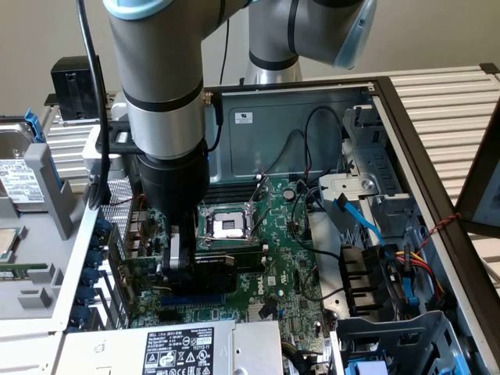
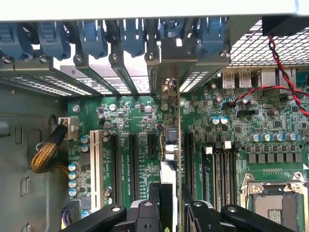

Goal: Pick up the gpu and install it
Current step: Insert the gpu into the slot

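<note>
Gripper (image 1: 187,269) was down inside the open PC case (image 1: 312,94), fingers clamped on the gpu (image 1: 215,269). In the exterior view the card's black shroud sat just below the empty CPU socket (image 1: 225,224), over the motherboard (image 1: 293,266), w/ its green edge reaching toward that view's left. Wrist cam saw the gpu (image 2: 170,145) edge-on and upright over the expansion slots (image 2: 133,157), its metal bracket (image 2: 166,63) up at the rear slot openings, beside the blue retention clips (image 2: 91,36).
</note>
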Controlling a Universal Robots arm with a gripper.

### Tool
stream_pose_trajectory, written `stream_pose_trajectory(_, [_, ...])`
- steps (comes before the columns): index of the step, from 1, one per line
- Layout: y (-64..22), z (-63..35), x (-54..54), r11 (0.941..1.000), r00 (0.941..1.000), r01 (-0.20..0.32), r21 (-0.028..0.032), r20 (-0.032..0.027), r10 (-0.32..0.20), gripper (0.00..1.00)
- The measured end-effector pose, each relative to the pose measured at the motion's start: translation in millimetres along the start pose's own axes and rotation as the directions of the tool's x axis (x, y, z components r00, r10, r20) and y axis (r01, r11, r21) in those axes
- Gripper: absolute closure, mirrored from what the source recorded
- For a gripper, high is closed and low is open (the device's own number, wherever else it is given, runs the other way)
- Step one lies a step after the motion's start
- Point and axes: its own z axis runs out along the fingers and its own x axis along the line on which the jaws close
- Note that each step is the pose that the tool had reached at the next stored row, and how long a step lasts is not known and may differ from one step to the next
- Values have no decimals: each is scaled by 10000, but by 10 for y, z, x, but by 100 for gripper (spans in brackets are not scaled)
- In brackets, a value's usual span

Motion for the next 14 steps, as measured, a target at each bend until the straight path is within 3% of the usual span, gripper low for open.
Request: stream_pose_trajectory(14, [0,9,-6,10000,10000,0,-24,-2,0,73])
